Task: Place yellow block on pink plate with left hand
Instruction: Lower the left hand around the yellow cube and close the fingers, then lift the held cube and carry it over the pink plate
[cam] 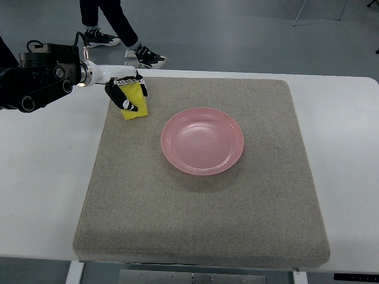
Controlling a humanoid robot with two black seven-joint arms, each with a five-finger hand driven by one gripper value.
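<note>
The yellow block [135,102] sits at the far left corner of the mat [201,177], with the left hand [126,94] curled around it (fingers wrapped over its top and front). The pink plate [202,141] lies to its right, mid-mat, apart from the block. Mat's on a white table [41,177]. A person's legs [112,23] show at the far edge.

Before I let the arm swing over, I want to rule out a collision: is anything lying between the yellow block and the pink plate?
Nothing visible. The left hand holds the yellow block at the mat's far left corner, and only bare mat lies between it and the empty pink plate.
</note>
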